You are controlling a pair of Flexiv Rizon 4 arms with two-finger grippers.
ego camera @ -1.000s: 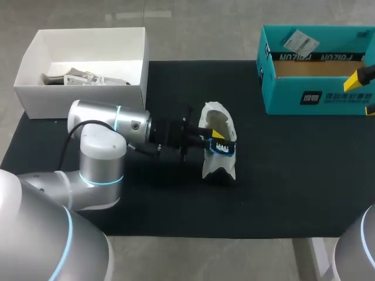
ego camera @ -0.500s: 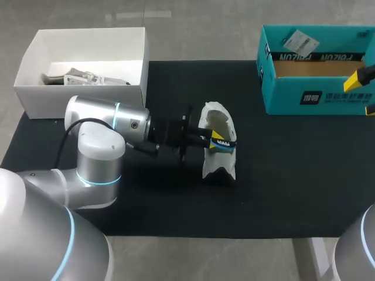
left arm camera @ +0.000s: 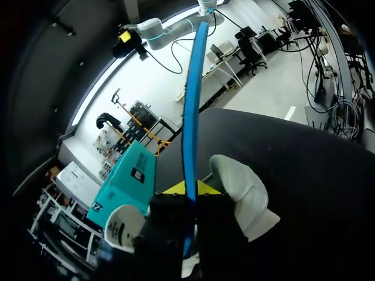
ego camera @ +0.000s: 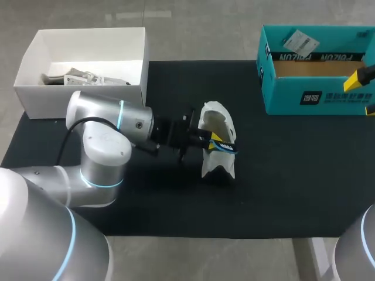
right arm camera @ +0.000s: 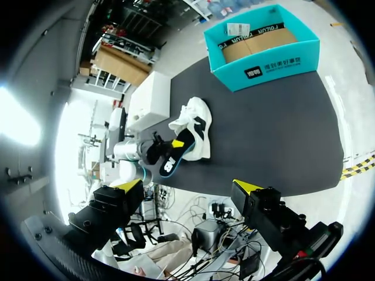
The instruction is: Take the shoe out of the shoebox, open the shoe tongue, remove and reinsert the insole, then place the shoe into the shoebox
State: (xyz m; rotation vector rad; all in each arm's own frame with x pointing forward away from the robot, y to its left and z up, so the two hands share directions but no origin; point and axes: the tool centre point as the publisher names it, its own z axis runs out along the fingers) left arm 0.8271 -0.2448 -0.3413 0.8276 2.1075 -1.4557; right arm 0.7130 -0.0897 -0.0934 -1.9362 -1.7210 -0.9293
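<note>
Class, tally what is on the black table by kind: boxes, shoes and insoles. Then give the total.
Boxes: 2 (teal shoebox, white box)
Shoes: 1 (white shoe)
Insoles: 1 (blue insole, held in the left gripper)
Total: 4

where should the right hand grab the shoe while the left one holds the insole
I'd grip the white shoe at its far end, across its width, with the right hand coming from the right. The left hand fills the opening from the left, pinching the blue insole, so that end and side look free.
</note>
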